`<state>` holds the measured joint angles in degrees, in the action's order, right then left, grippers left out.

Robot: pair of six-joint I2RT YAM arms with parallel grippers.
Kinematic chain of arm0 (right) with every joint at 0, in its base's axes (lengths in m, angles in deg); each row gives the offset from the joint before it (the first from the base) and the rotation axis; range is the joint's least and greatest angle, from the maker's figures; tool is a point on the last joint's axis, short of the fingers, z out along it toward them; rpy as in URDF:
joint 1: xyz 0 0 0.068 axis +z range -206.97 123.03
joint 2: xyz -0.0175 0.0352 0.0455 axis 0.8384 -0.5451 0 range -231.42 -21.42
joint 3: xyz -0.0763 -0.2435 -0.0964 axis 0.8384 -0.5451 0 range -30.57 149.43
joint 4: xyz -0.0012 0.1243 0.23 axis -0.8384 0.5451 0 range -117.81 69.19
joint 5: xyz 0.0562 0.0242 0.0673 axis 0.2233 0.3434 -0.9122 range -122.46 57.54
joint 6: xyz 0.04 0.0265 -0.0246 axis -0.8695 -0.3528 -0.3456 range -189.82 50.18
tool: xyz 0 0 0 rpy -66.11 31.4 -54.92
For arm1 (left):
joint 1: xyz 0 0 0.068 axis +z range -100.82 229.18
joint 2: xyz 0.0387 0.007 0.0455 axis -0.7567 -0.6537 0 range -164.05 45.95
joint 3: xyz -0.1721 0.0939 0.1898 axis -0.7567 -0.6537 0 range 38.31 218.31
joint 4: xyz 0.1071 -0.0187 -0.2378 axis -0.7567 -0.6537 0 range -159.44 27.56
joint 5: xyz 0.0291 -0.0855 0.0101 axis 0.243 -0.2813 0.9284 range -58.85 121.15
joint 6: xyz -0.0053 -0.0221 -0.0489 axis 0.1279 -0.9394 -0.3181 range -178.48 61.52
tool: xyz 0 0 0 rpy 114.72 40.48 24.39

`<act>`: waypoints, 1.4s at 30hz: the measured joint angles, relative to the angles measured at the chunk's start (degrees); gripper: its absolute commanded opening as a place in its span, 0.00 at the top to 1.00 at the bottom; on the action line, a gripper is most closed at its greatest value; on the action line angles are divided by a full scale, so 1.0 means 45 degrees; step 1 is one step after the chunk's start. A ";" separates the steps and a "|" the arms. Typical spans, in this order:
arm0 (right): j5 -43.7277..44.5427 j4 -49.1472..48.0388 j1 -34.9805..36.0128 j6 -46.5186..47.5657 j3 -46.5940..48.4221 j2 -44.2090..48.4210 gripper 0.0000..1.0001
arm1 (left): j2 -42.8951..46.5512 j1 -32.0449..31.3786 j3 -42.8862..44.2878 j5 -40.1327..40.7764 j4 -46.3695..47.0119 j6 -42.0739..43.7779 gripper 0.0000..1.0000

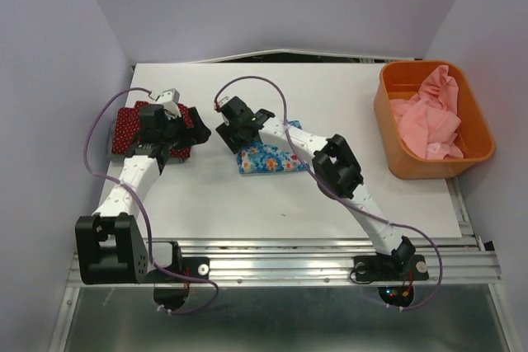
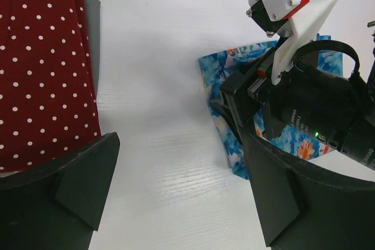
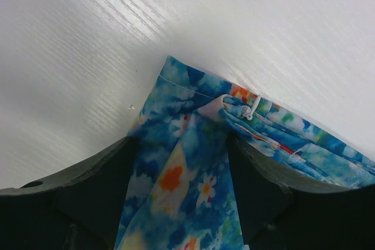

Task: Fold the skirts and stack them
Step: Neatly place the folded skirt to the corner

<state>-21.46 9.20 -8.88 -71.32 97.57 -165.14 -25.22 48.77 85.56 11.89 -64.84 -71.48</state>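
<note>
I'm logging a dark red skirt (image 2: pixel 41 57) with tiny white dots at left, a plain grey skirt (image 2: pixel 92 33) edging it, and a bright blue skirt (image 3: pixel 187 174) with orange-and-white flowers at centre. Upper right, an orange bin (image 1: pixel 394 146) with pink cloth (image 1: pixel 433 117), on a white table (image 1: pixel 330 195).

From above and behind the near edge you see the whole table (image 1: pixel 247 199); both wrist cameras look down at it closely, and all three catch the blue skirt (image 1: pixel 262 161).
</note>
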 measured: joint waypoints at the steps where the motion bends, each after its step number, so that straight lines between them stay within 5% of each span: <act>1: 0.0131 -0.0189 0.0034 0.0005 -0.0214 0.0092 0.32 | -0.0078 0.0000 0.0000 -0.0024 0.0000 -0.0029 0.01; 15: 0.0233 -0.1122 0.0199 0.0092 -0.0913 0.1190 0.36 | -0.0005 0.0126 0.0000 -0.0019 0.0005 -0.0102 0.02; 30: -0.0121 -0.1530 0.0335 0.0126 -0.0554 -0.0015 0.65 | -0.0058 0.0369 -0.0855 -0.0806 0.0801 -0.0661 0.01; 37: -0.0219 -0.1719 0.0306 0.0010 -0.0398 -0.0194 0.99 | 0.0141 0.0364 -0.2953 -0.2521 0.1729 -0.1661 0.02; 42: -0.0665 -0.1719 0.0112 -0.0447 -0.0398 -0.0180 0.99 | -0.0185 0.0350 -0.3279 -0.3249 0.2798 -0.2108 0.03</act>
<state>-24.45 1.47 -8.37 -73.33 95.77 -165.95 -26.06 50.35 70.80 -2.74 -52.25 -80.96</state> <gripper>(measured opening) 0.017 0.985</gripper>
